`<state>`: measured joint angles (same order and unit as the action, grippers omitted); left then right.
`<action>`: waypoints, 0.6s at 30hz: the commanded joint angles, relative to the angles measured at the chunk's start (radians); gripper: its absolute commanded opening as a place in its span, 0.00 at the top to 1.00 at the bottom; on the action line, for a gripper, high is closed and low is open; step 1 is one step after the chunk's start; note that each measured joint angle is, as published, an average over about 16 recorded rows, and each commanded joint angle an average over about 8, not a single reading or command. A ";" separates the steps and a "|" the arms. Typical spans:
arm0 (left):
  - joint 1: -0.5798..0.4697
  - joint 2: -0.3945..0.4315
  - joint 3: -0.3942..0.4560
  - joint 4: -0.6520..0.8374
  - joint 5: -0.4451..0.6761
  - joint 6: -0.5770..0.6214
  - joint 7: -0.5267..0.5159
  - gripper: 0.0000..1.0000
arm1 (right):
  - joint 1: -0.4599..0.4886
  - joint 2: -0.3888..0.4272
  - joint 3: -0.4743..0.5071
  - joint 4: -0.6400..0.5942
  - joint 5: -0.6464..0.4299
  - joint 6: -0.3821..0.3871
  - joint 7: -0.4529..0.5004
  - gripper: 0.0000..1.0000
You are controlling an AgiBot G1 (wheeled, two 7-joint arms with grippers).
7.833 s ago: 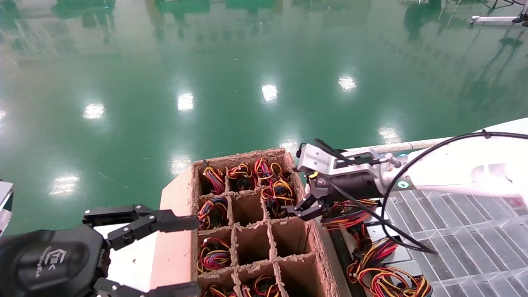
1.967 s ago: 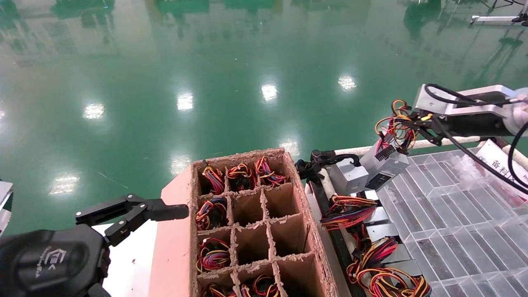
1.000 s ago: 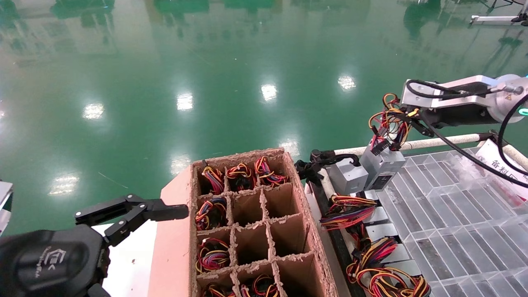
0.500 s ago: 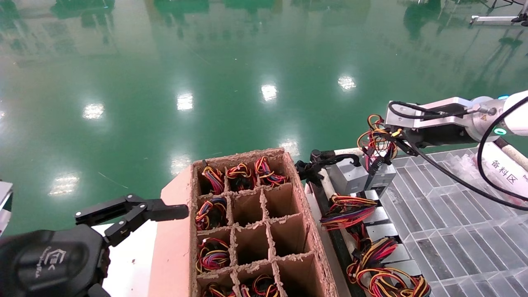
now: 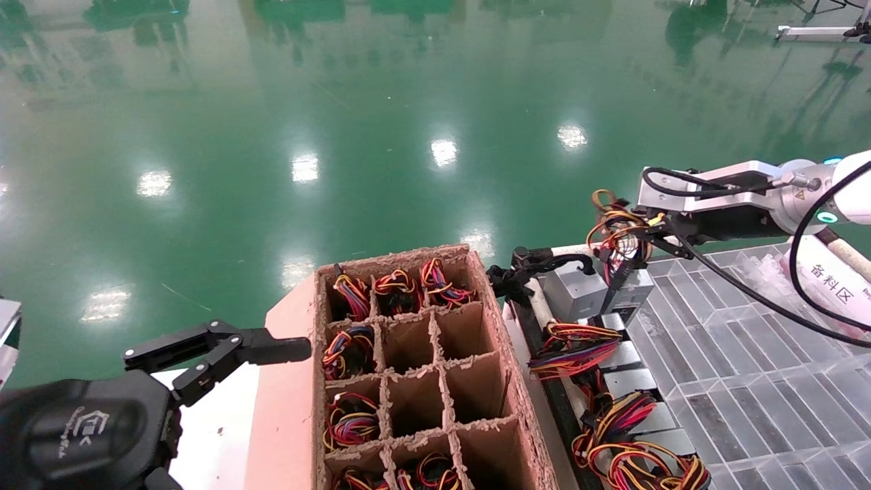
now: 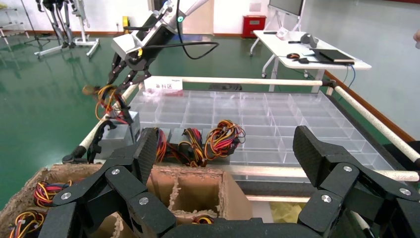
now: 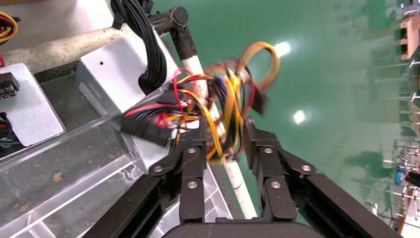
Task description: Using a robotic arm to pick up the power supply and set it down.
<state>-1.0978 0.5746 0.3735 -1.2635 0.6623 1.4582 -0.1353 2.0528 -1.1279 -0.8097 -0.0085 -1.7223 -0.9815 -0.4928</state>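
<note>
Head view: the right gripper (image 5: 643, 235) sits over the clear tray's (image 5: 748, 354) far left corner, fingers letting go of the wire bundle (image 5: 616, 235); the power supply (image 5: 629, 292) stands there beside a grey box (image 5: 575, 289).

Left wrist view: the left gripper (image 6: 223, 198), jaws spread wide, idles by the cardboard crate (image 6: 188, 191).

Right wrist view: fingers (image 7: 190, 153) release the wires.
</note>
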 commanded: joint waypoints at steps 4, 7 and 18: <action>0.000 0.000 0.000 0.000 0.000 0.000 0.000 0.00 | 0.022 0.011 -0.002 -0.001 -0.002 -0.023 0.003 0.00; 0.000 0.000 0.000 0.000 0.000 0.000 0.000 0.00 | 0.049 0.028 0.002 -0.003 0.004 -0.052 0.008 0.00; 0.000 0.000 0.000 0.000 0.000 0.000 0.000 0.00 | 0.037 0.088 0.043 0.059 0.073 -0.124 0.051 0.00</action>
<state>-1.0979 0.5746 0.3735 -1.2630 0.6621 1.4580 -0.1352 2.0744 -1.0375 -0.7620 0.0656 -1.6396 -1.1056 -0.4346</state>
